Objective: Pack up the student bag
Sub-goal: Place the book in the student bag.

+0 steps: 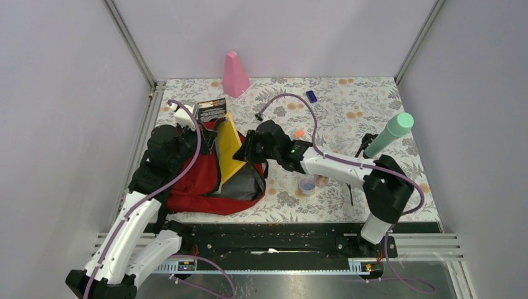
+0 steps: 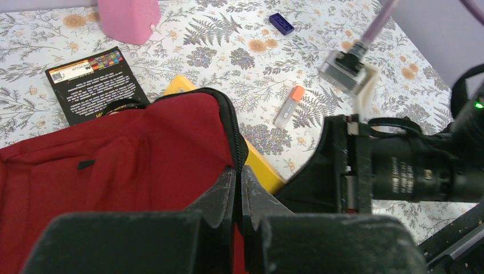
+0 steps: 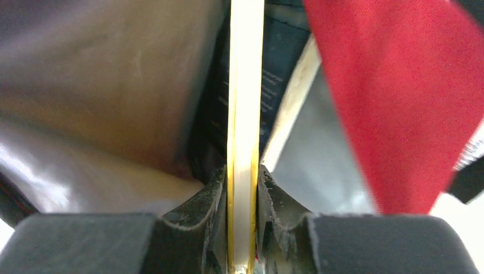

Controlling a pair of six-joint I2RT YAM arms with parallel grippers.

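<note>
- We see the student bag (image 2: 114, 160) as matt dark red woven cloth, trimmed at the rim in black fabric.
- Its lining (image 3: 85, 85) looks to us smooth and grey, with a soft sheen.
- The yellow book (image 3: 245, 103) shows smooth covers around pale paper.
- On the right gripper (image 3: 244, 188), the pads (image 3: 200, 211) are matt black, rough and scuffed.
- The table cover (image 2: 257, 68) is matt, with a printed floral pattern.

Left tool (image 2: 237, 178) pinched shut, right tool (image 3: 243, 180) clamped (narrow gap), arms extended.
</note>
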